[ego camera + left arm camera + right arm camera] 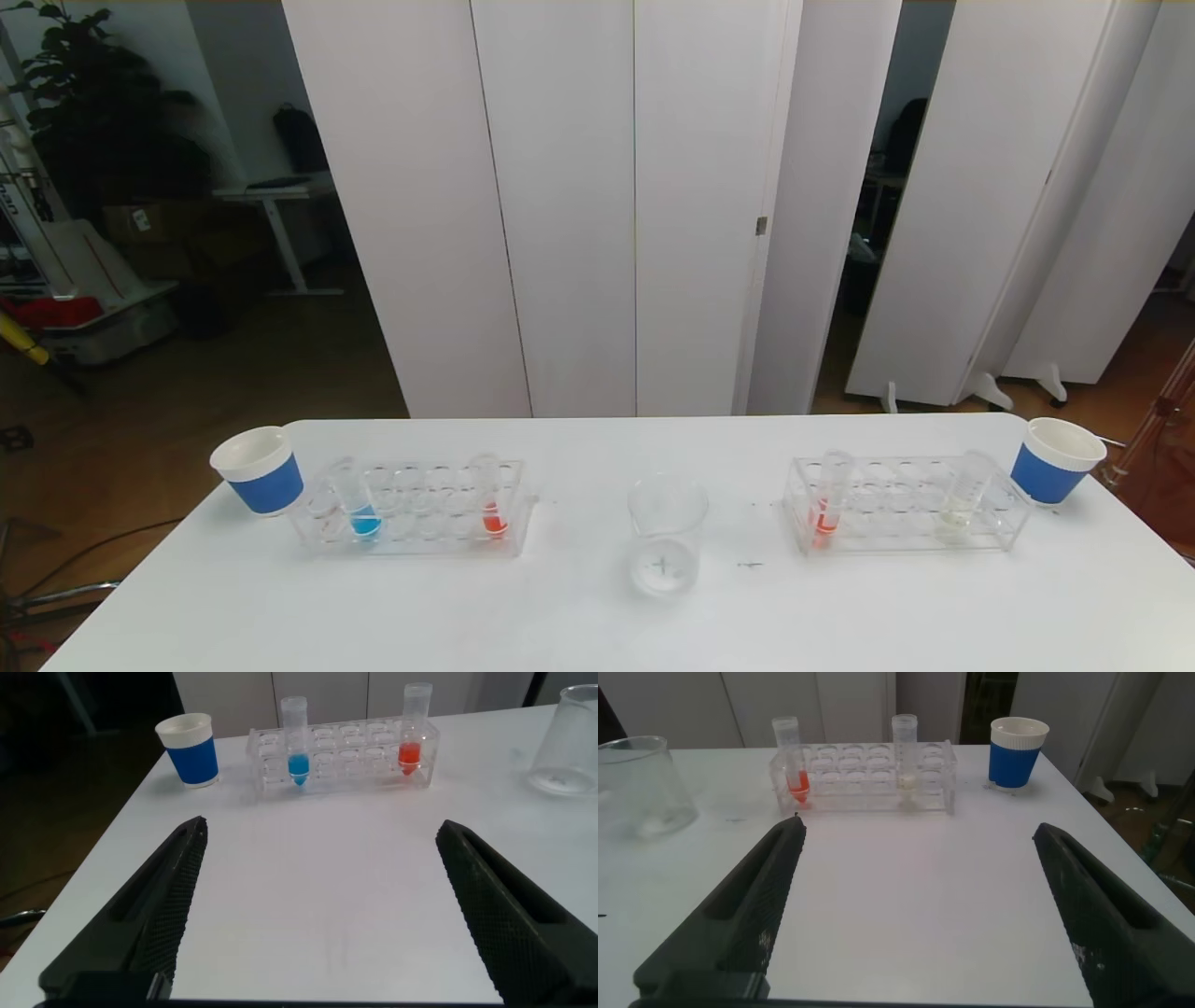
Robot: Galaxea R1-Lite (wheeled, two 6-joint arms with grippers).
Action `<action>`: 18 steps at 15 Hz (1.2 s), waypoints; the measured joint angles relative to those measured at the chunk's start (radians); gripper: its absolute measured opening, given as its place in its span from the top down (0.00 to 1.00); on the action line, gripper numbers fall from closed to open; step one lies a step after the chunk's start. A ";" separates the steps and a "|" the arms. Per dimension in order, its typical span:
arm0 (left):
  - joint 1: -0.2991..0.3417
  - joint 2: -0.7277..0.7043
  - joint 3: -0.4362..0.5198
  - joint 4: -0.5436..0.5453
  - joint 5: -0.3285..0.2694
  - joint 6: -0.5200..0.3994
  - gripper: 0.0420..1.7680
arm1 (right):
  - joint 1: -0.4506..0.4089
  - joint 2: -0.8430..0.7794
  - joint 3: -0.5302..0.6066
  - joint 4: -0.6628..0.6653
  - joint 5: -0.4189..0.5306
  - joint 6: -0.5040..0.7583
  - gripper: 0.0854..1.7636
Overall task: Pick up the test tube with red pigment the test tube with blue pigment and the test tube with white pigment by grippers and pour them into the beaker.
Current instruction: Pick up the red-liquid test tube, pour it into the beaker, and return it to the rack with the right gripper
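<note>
The beaker [665, 537] stands empty mid-table between two racks; blue tube [359, 509] left, white tube [962, 509] right. Left gripper [318, 905] and right gripper [915, 905] hang wide open, holding nothing. Nothing's started, I'd say; next comes reaching for a tube.

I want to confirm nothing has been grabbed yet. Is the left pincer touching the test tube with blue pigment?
Apart. The left wrist view shows the open left pincer over bare table, with the blue tube upright in its rack beyond.
</note>
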 joint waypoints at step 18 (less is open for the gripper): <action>0.000 0.000 0.000 0.000 0.000 0.000 0.01 | 0.000 0.000 0.000 0.000 0.000 -0.001 0.01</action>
